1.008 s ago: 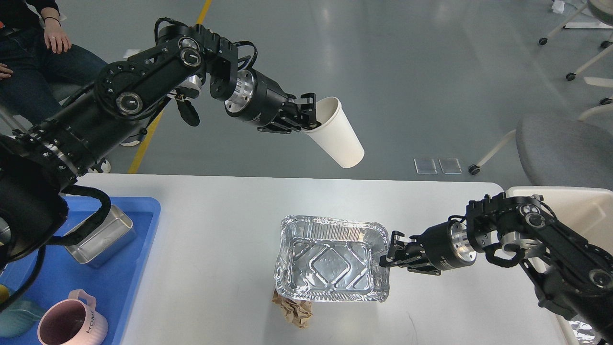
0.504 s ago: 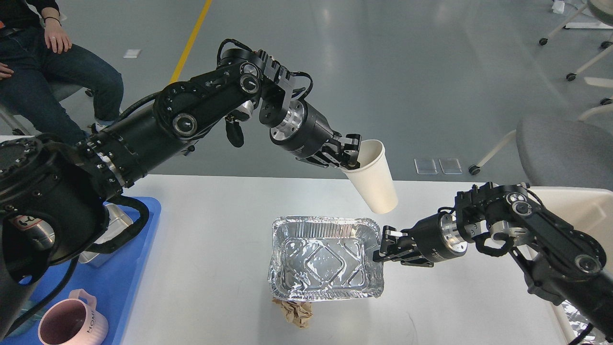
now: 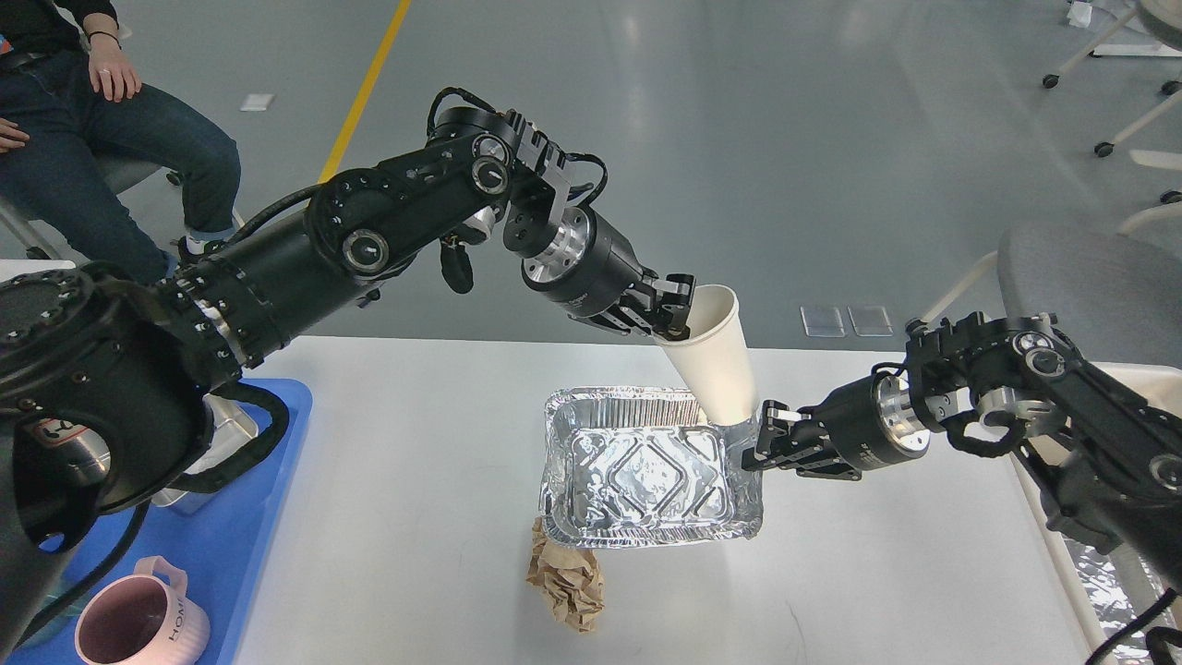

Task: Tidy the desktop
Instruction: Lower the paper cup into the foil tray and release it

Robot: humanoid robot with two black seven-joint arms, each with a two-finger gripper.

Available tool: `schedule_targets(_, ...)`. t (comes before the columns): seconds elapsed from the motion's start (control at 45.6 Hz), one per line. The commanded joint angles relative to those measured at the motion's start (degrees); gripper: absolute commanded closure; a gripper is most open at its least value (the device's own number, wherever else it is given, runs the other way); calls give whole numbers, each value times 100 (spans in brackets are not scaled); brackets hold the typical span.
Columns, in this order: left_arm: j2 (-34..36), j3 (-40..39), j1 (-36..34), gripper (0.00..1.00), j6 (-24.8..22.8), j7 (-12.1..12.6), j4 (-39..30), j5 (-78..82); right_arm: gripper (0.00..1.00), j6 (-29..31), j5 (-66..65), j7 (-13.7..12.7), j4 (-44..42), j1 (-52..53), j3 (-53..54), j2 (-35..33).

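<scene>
The desktop is a wide white tabletop. My left gripper is shut on the rim of a white paper cup, held tilted with its base at the far right corner of a foil tray. My right gripper is shut on the foil tray's right rim and holds that tray slightly lifted and tilted. A crumpled brown paper ball lies on the desktop just in front of the tray.
A blue plastic tray at the left holds a pink mug and a metal box. A cream bin stands at the right edge. A seated person is at far left, a grey chair at far right.
My left arm swung right and down, bringing the cup from above the floor to the foil tray's far right corner. My right gripper shifted the tray right and back, uncovering more of the paper ball.
</scene>
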Motion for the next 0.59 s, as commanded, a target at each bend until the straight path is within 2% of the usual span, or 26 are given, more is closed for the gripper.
schedule_targets(0.0,2,0,4,100,2,9,2,7,100,8,117,-2,-197,93,1,-31)
schedule_targets(0.197,10,149,30,100,2,124,2,7,100,34,126,-2,-259,260,1,-31)
schedule_targets(0.57,19,395,100,100,2,132,63,68,100,34,135,-2,-285,356,10,-31)
